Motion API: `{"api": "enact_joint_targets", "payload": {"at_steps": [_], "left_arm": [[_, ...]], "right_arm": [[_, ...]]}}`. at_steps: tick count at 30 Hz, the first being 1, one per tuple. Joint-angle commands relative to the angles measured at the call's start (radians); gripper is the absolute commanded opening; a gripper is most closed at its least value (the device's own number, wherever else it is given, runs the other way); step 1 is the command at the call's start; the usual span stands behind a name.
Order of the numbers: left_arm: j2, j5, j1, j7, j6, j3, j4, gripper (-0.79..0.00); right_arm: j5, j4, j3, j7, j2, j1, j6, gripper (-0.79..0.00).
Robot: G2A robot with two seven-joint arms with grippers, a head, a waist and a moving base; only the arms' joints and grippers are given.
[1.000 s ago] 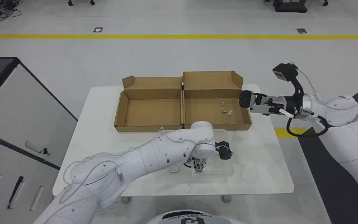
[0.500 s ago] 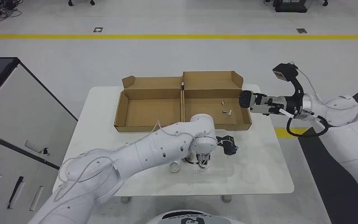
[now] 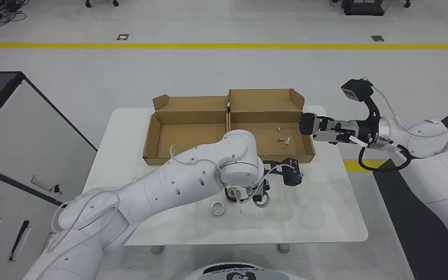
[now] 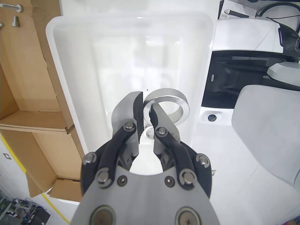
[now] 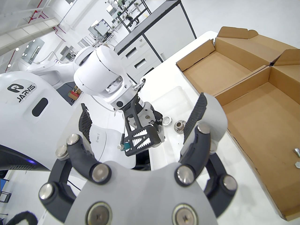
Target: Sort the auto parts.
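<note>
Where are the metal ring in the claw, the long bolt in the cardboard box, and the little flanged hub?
metal ring (image 4: 167,92): left wrist view, on its flat top face.
long bolt (image 4: 10,6): left wrist view, on its shank.
flanged hub (image 5: 179,125): right wrist view, on its raised collar.

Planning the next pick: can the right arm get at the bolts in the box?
Probably yes: the right gripper is open beside the box, and the bolts lie uncovered just inside it.
</note>
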Motion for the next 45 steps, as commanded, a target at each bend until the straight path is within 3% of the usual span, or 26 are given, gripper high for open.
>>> {"api": "enact_joint_targets", "payload": {"at_steps": [1, 5, 8, 12, 15, 23, 30, 35, 45], "left_arm": [[0.000, 0.000, 0.000, 0.000, 0.000, 0.000, 0.000, -0.785], [0.000, 0.000, 0.000, 0.000, 0.000, 0.000, 0.000, -0.785], [0.008, -0.040, 0.033, 0.122, 0.002, -0.050, 0.005, -0.785], [0.046, -0.069, 0.123, 0.219, -0.041, -0.122, -0.016, -0.785], [0.094, -0.114, 0.185, 0.271, -0.102, -0.255, -0.065, -0.785], [0.144, -0.272, 0.290, 0.387, -0.261, -0.424, -0.099, -0.785], [0.182, -0.419, 0.363, 0.426, -0.373, -0.543, -0.121, -0.785], [0.197, -0.588, 0.377, 0.452, -0.452, -0.569, -0.102, -0.785], [0.243, -0.861, 0.338, 0.576, -0.576, -0.529, -0.084, -0.785]], "right_arm": [[0.000, 0.000, 0.000, 0.000, 0.000, 0.000, 0.000, 0.000], [0.000, 0.000, 0.000, 0.000, 0.000, 0.000, 0.000, 0.000], [0.000, 0.000, 0.000, 0.000, 0.000, 0.000, 0.000, 0.000], [0.000, 0.000, 0.000, 0.000, 0.000, 0.000, 0.000, 0.000], [0.000, 0.000, 0.000, 0.000, 0.000, 0.000, 0.000, 0.000], [0.000, 0.000, 0.000, 0.000, 0.000, 0.000, 0.000, 0.000], [0.000, 0.000, 0.000, 0.000, 0.000, 0.000, 0.000, 0.000], [0.000, 0.000, 0.000, 0.000, 0.000, 0.000, 0.000, 0.000], [0.000, 0.000, 0.000, 0.000, 0.000, 0.000, 0.000, 0.000]]}}
